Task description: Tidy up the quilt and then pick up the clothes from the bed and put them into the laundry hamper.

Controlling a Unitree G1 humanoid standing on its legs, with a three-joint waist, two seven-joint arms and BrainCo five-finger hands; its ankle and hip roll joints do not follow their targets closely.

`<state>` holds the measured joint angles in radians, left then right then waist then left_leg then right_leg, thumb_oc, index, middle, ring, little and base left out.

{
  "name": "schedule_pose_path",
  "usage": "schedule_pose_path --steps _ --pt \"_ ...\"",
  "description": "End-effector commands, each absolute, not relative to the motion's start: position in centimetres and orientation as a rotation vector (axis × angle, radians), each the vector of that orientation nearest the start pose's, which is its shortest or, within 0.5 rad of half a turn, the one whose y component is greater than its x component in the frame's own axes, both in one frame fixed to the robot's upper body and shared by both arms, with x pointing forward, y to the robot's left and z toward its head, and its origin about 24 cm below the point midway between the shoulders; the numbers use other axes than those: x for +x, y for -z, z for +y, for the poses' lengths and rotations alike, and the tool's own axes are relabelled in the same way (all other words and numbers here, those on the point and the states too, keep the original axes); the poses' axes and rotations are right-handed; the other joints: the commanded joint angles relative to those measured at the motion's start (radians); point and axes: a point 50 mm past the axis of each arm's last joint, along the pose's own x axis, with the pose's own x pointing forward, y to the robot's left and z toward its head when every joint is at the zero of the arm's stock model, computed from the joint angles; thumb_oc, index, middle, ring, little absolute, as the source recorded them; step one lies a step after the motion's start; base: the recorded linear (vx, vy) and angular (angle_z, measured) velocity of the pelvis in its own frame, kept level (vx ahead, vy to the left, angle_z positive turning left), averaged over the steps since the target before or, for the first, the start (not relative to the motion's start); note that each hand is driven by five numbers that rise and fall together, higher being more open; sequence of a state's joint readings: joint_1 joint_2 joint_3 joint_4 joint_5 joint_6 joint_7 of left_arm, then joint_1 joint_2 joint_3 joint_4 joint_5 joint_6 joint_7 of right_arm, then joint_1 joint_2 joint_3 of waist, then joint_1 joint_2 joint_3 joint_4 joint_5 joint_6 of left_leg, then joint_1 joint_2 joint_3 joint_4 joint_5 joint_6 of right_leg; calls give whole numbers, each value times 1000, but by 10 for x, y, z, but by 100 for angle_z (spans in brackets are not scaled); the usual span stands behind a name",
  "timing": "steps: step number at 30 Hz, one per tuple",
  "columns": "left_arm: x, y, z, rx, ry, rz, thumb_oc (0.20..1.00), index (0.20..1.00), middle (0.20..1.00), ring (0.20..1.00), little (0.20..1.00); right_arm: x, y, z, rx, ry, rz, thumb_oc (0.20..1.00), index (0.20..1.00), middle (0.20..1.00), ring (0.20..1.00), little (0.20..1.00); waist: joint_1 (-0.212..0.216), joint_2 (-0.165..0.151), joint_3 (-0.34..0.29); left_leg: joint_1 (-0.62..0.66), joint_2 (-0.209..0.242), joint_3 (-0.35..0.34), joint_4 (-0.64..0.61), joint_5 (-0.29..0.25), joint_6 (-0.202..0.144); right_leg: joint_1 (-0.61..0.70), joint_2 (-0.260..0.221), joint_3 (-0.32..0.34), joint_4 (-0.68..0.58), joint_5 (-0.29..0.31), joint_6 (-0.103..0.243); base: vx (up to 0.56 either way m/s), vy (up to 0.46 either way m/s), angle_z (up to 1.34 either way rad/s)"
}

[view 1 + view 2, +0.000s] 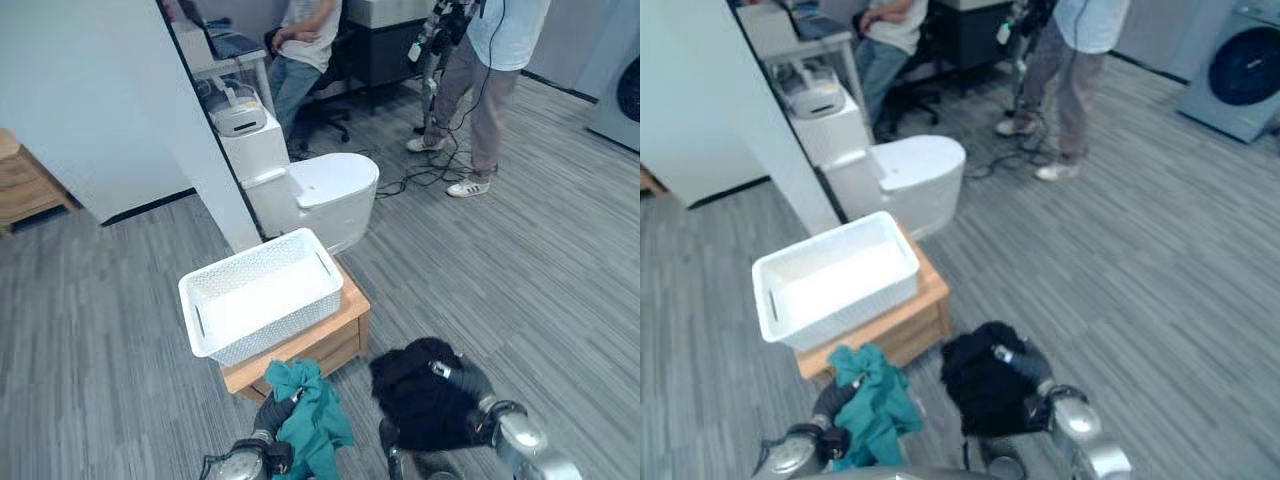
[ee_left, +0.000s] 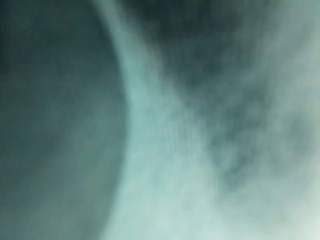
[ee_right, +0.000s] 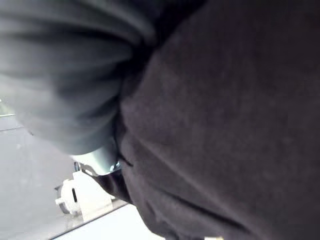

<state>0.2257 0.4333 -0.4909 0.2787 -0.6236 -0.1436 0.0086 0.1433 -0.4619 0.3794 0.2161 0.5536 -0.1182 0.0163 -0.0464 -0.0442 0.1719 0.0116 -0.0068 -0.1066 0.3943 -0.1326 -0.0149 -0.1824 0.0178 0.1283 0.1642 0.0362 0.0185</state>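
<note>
Hamper first: in the left eye view a white perforated plastic laundry hamper (image 1: pixel 262 292) sits on a low wooden stand (image 1: pixel 330 340), its long axis running from near-left to far-right, open top facing up. The left hand (image 1: pixel 272 412) is low in the view, fingers curled round a crumpled teal garment (image 1: pixel 312 418) that hangs downward from the grip. It is just in front of the stand's near edge, so the hamper lies straight ahead and above it. The right hand (image 1: pixel 462 382) clutches a bunched black garment (image 1: pixel 418 392), off to the right of the stand and farther from the hamper's rim. I judge the left hand nearer to the drop.

Right eye view: same layout; 2 people (image 1: pixel 1070 60) stay well beyond a white toilet (image 1: pixel 902 172), apart from the work.

Left wrist view: teal cloth presses close to the lens, and the fingers cannot be made out here.

Right wrist view: black fabric drapes past the dark cover, with a silver finger (image 3: pixel 100 161) showing pressed against it.
</note>
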Motion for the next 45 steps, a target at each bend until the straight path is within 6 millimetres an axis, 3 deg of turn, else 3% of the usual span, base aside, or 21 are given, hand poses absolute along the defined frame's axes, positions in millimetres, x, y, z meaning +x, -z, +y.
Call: schedule_pose_path --steps 1,3,4,5,7,9,11,16,17,18,19,23,31,32,33,36,45 --pt "179 40 164 -175 211 379 200 200 200 200 200 187 18 -186 169 -178 304 200 200 200 200 200 -84 -5 14 -17 121 227 -87 51 -20 146 -118 -132 -157 34 118 94 -111 129" --pt "179 41 167 -174 170 367 200 200 200 200 200 182 21 -190 163 -170 316 200 200 200 200 200 -90 1 6 -3 132 263 -183 53 -20 159 -120 -158 -156 17 119 124 -10 107" --pt "179 40 175 -156 86 346 200 200 200 200 200 175 24 -194 154 -158 338 200 200 200 200 200 -92 5 -3 16 138 281 -314 94 -30 173 -118 -180 -161 2 117 144 20 47" --pt "180 39 176 -151 74 337 200 200 200 200 200 174 24 -195 153 -153 339 200 200 200 200 200 -93 5 -4 17 140 282 -328 104 -33 174 -117 -181 -162 0 115 164 36 29" --pt "191 29 197 -73 -88 252 200 200 200 200 200 166 25 -203 143 -147 355 200 200 200 200 200 -100 6 -9 11 159 257 -399 158 -59 183 -109 -163 -179 -11 106 137 47 71" --pt "198 24 208 -43 -154 218 200 200 200 200 200 163 25 -204 139 -160 362 200 200 200 200 200 -105 8 -9 19 162 251 -430 173 -65 188 -107 -161 -185 -15 106 113 40 70" --pt "217 5 234 26 -285 117 200 200 200 200 200 156 27 -205 119 -186 389 200 200 200 200 200 -121 15 -13 27 182 288 -464 202 -78 191 -112 -178 -191 -21 103 142 77 12" --pt "236 -27 265 172 -442 -31 200 200 200 200 200 146 29 -211 91 -218 440 200 200 200 200 200 -146 29 -8 19 203 313 -470 221 -85 182 -116 -180 -180 -31 99 127 102 2" --pt "245 -43 280 225 -494 -77 200 200 200 200 200 142 31 -213 74 -237 460 200 200 200 200 200 -159 34 -3 16 208 319 -471 224 -86 170 -116 -173 -171 -33 100 110 96 -11" --pt "247 -46 282 234 -507 -87 200 200 200 200 200 142 31 -213 71 -240 466 200 200 200 200 200 -162 35 -2 15 209 320 -471 224 -86 167 -116 -171 -168 -34 100 116 111 -1" --pt "259 -64 295 289 -555 -130 200 200 200 200 200 138 33 -215 60 -255 484 200 200 200 200 200 -180 38 6 14 213 330 -473 226 -88 150 -115 -162 -159 -32 102 80 73 -5" --pt "281 -96 308 406 -610 -195 200 200 200 200 200 135 35 -217 44 -270 512 200 200 200 200 200 -213 43 19 9 214 351 -475 225 -91 120 -114 -144 -153 -26 111 80 76 -14" --pt "336 -195 350 659 -851 -211 200 200 200 200 200 155 35 -214 19 -302 487 200 200 200 200 200 -299 31 102 -64 205 400 -479 219 -99 -7 -93 -75 -154 11 135 -60 25 -27" --pt "338 -199 353 672 -892 -183 536 536 536 536 536 157 35 -214 20 -297 478 200 200 200 200 200 -307 28 112 -70 203 404 -480 217 -98 -17 -90 -66 -153 13 135 -62 12 -32" --pt "338 -200 356 678 -917 -161 1000 1000 1000 1000 1000 157 35 -214 20 -296 474 200 200 200 200 200 -311 26 116 -73 202 404 -479 216 -98 -21 -88 -62 -152 12 134 -18 7 -28" --pt "338 -190 371 720 -1027 34 1000 1000 1000 1000 1000 162 33 -216 28 -265 455 200 200 200 200 200 -336 11 143 -87 195 408 -469 210 -97 -32 -82 -36 -138 5 138 32 -10 -22" --pt "344 -186 358 697 -994 -11 1000 1000 1000 1000 1000 160 30 -216 29 -259 432 200 200 200 200 200 -342 -8 168 -92 186 434 -464 198 -91 -31 -85 -31 -160 10 145 -23 -9 -11"
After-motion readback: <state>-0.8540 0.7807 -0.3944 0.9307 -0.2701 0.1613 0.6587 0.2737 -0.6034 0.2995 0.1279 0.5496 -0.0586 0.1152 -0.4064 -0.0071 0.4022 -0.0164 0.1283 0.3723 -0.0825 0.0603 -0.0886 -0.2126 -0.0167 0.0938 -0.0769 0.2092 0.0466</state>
